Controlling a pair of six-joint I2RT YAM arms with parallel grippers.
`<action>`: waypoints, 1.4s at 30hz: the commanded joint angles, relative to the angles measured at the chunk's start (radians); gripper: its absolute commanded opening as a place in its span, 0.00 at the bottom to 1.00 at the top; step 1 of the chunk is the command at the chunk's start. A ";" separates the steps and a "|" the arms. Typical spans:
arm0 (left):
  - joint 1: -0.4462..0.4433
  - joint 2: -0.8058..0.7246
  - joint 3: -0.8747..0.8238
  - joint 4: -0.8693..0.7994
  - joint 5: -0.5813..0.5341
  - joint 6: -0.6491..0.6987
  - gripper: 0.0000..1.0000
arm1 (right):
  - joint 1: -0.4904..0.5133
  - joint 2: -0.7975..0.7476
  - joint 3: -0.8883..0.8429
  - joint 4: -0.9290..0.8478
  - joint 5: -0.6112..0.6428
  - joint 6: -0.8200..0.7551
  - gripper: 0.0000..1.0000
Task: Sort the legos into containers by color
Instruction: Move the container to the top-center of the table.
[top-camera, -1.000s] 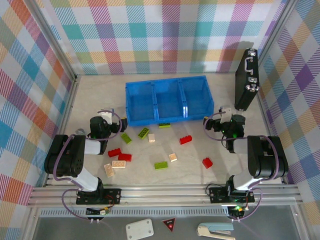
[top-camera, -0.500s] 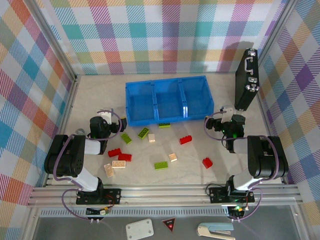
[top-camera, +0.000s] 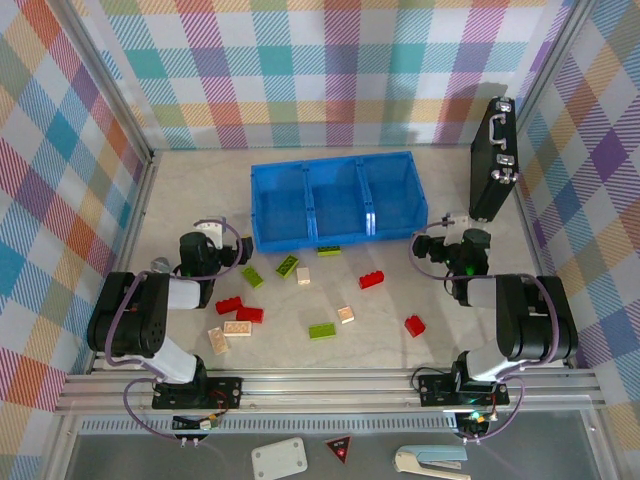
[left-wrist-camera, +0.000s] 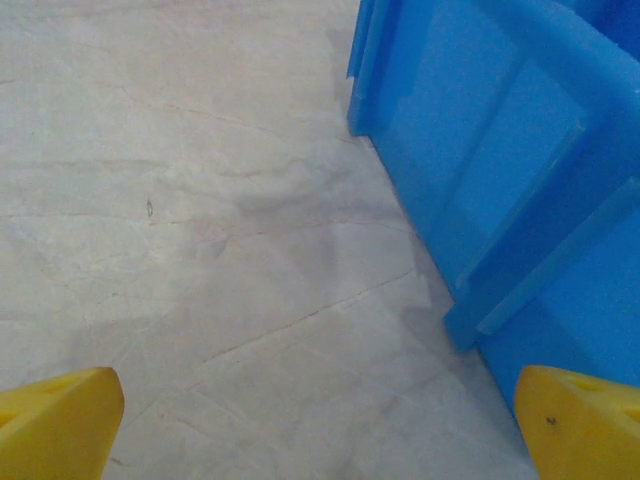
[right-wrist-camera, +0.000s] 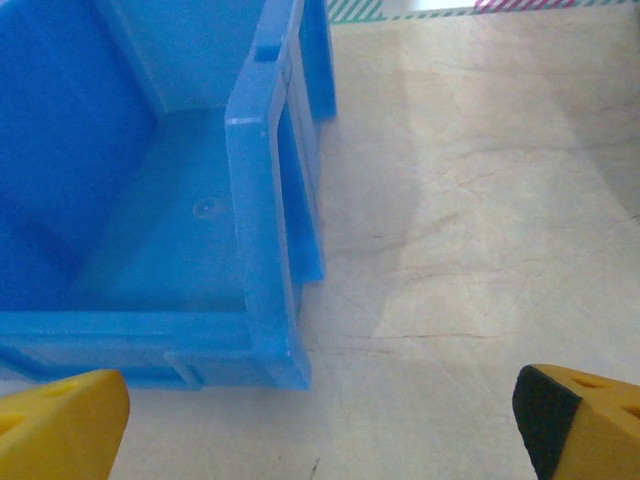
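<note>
The blue three-compartment tray (top-camera: 331, 164) stands at the table's middle back, and its compartments look empty. In front of it lie scattered legos: red ones (top-camera: 229, 305) (top-camera: 371, 280) (top-camera: 415, 325), lime green ones (top-camera: 287, 265) (top-camera: 322, 330) (top-camera: 252, 276), and tan ones (top-camera: 238, 327) (top-camera: 346, 314) (top-camera: 303, 276). My left gripper (top-camera: 241, 249) (left-wrist-camera: 320, 445) sits low by the tray's near left corner (left-wrist-camera: 480, 150), open and empty. My right gripper (top-camera: 424, 246) (right-wrist-camera: 320, 440) is low by the tray's near right corner (right-wrist-camera: 265, 200), also open with nothing between its yellow fingertips (right-wrist-camera: 60, 420).
A black hard case (top-camera: 493, 160) leans upright against the right wall, behind the right arm. The plaid walls close in the table on three sides. Bare tabletop (left-wrist-camera: 200, 250) lies left of the tray and more (right-wrist-camera: 470, 200) lies to its right.
The right wrist has shifted slightly sideways beside the tray's corner. The left arm has barely moved. No lego has changed place.
</note>
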 joint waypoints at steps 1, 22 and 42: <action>0.004 -0.064 0.077 -0.142 -0.013 -0.015 1.00 | 0.009 -0.063 0.034 -0.060 0.014 0.014 0.99; -0.031 -0.224 0.401 -0.965 -0.143 -0.168 1.00 | 0.123 -0.247 0.252 -0.795 0.016 0.067 0.93; -0.109 -0.243 0.442 -1.241 0.326 -0.326 0.67 | 0.345 -0.121 0.451 -1.168 -0.036 0.291 0.67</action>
